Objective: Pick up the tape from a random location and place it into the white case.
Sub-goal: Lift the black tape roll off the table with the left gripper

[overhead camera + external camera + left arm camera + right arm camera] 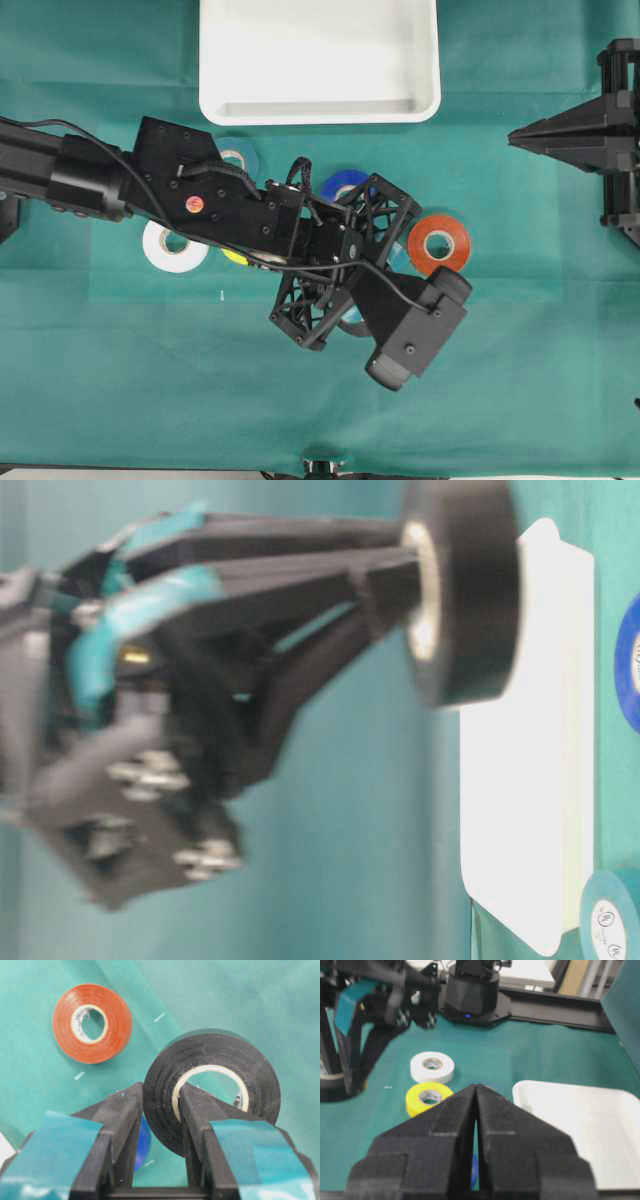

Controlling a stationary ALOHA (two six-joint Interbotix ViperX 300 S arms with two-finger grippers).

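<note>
My left gripper (161, 1096) is shut on the black tape (210, 1067), with one finger through its pale core and the other on the outer wall. It holds the roll above the green cloth. The table-level view shows the same roll (465, 590) in the fingertips, with the white case (525, 730) behind it. In the overhead view the arm hides the tape, and the white case (320, 112) lies empty at the top centre. My right gripper (515, 138) is shut and empty at the far right, and also shows in its wrist view (477, 1088).
Loose rolls lie on the cloth: a red-orange one (440, 243), a blue one (345, 185), a teal one (238, 155), a white one (172, 247) and a yellow one (235, 258) partly under the left arm. Bare cloth lies in front.
</note>
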